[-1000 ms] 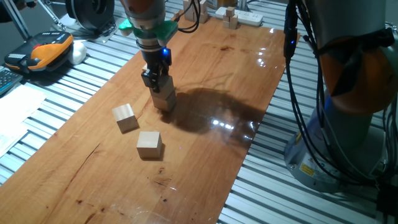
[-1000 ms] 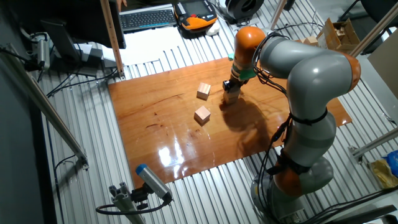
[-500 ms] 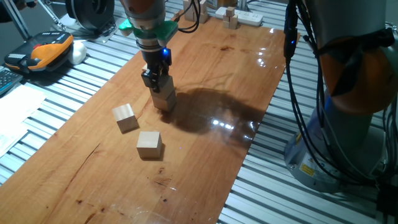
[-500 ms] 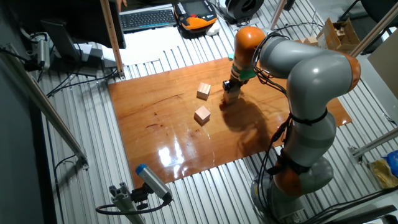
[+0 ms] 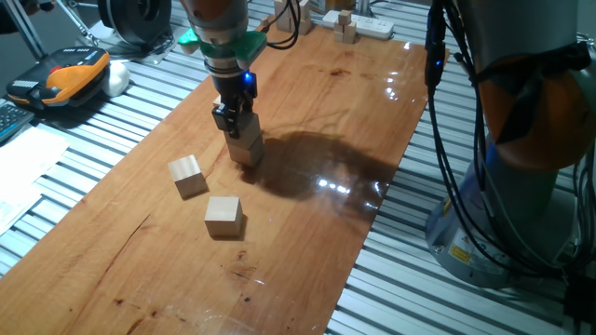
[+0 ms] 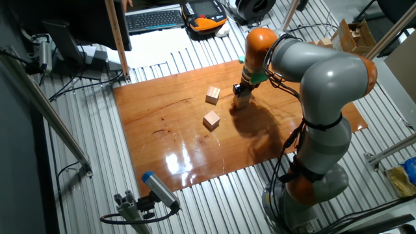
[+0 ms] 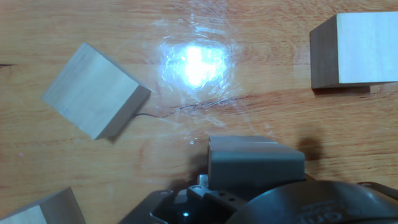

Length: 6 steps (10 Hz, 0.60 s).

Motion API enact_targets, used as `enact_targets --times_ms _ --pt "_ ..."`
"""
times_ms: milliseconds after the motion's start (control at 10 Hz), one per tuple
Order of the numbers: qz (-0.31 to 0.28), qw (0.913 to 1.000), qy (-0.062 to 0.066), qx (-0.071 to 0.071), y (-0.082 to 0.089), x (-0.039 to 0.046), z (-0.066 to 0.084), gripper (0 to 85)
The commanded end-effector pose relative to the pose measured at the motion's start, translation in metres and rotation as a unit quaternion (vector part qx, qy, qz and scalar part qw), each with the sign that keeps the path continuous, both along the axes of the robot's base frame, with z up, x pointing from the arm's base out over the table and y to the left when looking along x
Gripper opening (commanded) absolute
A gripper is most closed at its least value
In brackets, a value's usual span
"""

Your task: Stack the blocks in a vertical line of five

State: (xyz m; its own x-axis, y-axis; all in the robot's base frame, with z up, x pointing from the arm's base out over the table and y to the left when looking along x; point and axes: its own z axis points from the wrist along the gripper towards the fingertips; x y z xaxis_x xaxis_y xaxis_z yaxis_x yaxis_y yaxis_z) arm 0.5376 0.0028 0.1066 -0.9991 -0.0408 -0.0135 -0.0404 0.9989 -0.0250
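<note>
On the desk (image 5: pixel 317 121) the arm's gripper (image 5: pixel 235 123) stood low over stacked blocks (image 5: pixel 247 149), jaws at the top cube; whether pinching, cannot tell. Three loose blocks lay apart nearby: one (image 5: pixel 186 175), another (image 5: pixel 223 216), a third.

No legible text or labels.

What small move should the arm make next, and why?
Probably open if needed, then rise straight up: the fingers sit on top of one pale wooden block, while three loose pale wooden cubes wait nearby. I cannot tell whether the fingers are open.
</note>
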Motion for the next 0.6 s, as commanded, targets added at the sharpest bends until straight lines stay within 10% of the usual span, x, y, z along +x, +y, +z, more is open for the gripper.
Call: enact_targets --times_ms 0,500 --pt "0.001 1.0000 0.000 0.000 0.0000 0.0000 -0.0003 34.0" --pt "0.006 1.0000 -0.002 0.002 0.0001 -0.0004 0.0008 34.0"
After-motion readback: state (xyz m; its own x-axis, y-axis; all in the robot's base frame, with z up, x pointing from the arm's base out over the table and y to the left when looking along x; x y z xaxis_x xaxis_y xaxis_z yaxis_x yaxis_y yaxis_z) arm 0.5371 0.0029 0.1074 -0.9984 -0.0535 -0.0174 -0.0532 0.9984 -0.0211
